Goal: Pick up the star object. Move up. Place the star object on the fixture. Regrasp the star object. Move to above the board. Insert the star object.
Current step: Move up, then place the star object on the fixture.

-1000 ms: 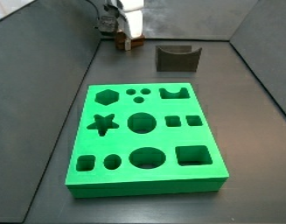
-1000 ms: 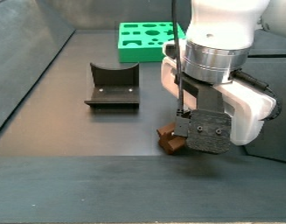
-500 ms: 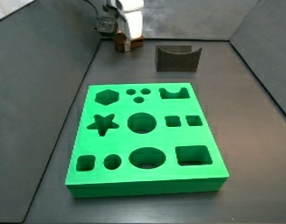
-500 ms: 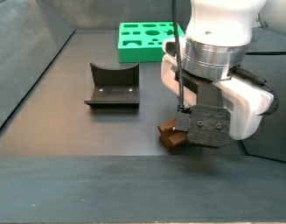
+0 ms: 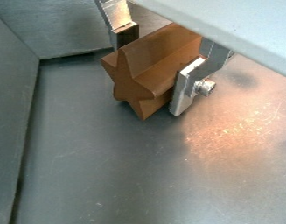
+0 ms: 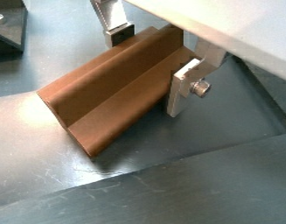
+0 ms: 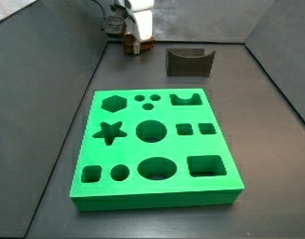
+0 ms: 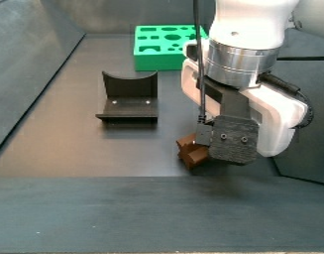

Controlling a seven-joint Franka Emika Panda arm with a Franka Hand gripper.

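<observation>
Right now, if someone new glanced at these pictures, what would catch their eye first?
Probably the bright green board full of shaped holes, mid-floor in a side view. Next, the gripper down at the floor's far corner, its silver fingers flanking the brown star object, with the dark fixture standing apart.

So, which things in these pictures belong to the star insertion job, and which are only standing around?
Belong to the job:
- star object, on the floor between the fingers of the gripper
- fixture, nothing on it
- board, with its star hole free

Only standing around:
- nothing else; only the grey floor and the walls show
</observation>
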